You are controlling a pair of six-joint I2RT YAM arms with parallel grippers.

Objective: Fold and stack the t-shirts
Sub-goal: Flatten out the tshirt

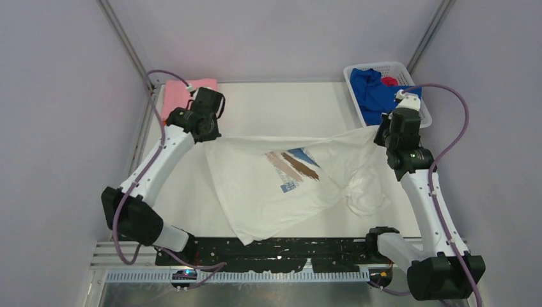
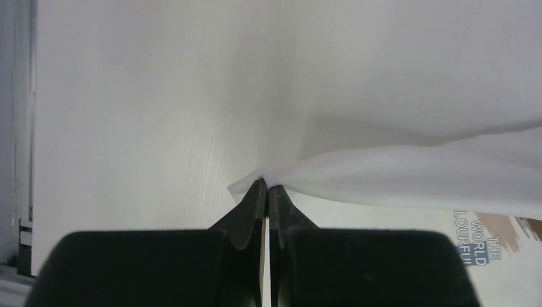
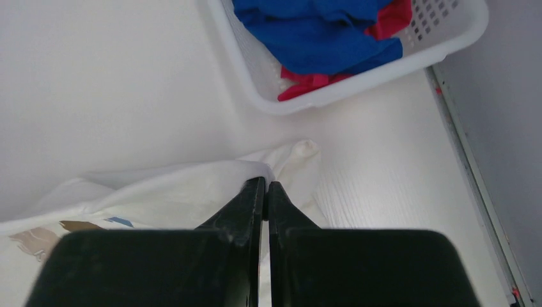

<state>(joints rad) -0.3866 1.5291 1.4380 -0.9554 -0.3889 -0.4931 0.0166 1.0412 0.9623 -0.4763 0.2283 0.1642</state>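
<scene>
The white t-shirt (image 1: 281,185) with blue and brown chest print is stretched between both arms above the table, its lower part draped toward the front edge. My left gripper (image 1: 208,134) is shut on its left corner, the cloth pinched at the tips in the left wrist view (image 2: 266,185). My right gripper (image 1: 382,133) is shut on the shirt's right edge, seen in the right wrist view (image 3: 265,184). A pink shirt (image 1: 185,96) lies folded at the back left. Blue (image 1: 374,89) and red (image 1: 388,81) shirts lie in the basket.
The white lattice basket (image 1: 418,96) stands at the back right, close to my right gripper; it also shows in the right wrist view (image 3: 358,83). Grey walls enclose the table on three sides. A black perforated plate (image 1: 275,252) runs along the front edge.
</scene>
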